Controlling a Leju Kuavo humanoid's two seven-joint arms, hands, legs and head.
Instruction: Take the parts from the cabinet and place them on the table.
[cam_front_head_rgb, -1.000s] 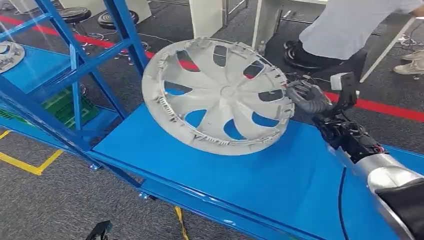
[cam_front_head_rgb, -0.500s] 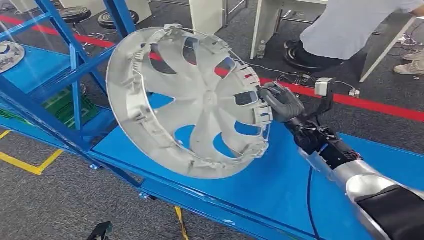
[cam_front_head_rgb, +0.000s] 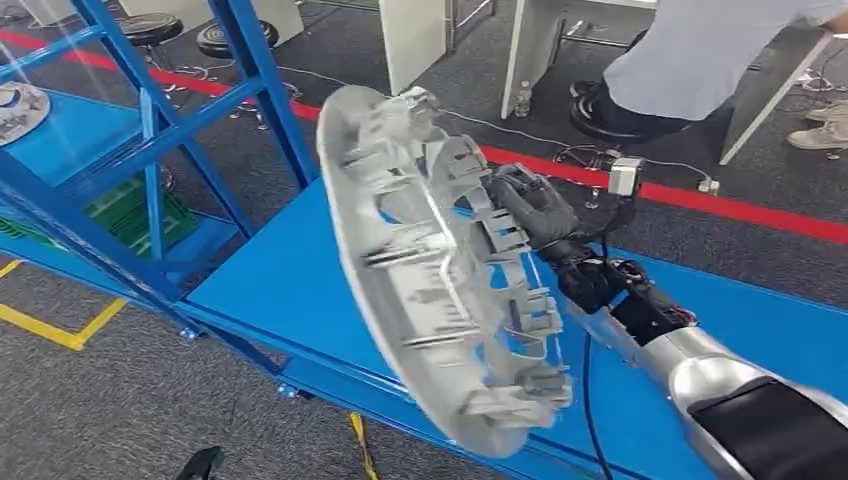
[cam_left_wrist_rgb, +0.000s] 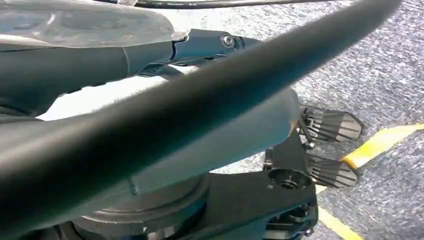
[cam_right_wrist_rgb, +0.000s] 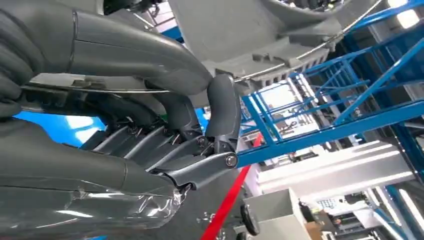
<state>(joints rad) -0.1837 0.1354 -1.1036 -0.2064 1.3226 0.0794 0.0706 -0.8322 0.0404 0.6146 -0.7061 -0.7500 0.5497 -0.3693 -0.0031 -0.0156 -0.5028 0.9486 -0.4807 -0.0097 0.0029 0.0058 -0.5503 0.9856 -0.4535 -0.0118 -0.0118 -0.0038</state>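
A grey wheel cover (cam_front_head_rgb: 430, 270) hangs tilted, almost edge-on to me, over the blue table (cam_front_head_rgb: 290, 290), with its ribbed back side facing right. My right hand (cam_front_head_rgb: 530, 205) grips its rim at the far upper edge. In the right wrist view the dark fingers (cam_right_wrist_rgb: 220, 107) curl around the cover's rim (cam_right_wrist_rgb: 260, 30). A second wheel cover (cam_front_head_rgb: 20, 108) lies on the blue cabinet shelf at far left. My left hand (cam_left_wrist_rgb: 200, 42) shows one finger stretched out with nothing in it.
The blue cabinet frame (cam_front_head_rgb: 150, 130) stands at the left, its slanted bars close to the held cover. A person (cam_front_head_rgb: 700, 50) sits beyond the table at the back right. Black stools (cam_front_head_rgb: 150, 28) and a red floor line (cam_front_head_rgb: 740, 210) lie behind.
My right hand has swung the wheel cover from facing me to nearly edge-on, and brought it lower and closer. The hand itself has moved left.
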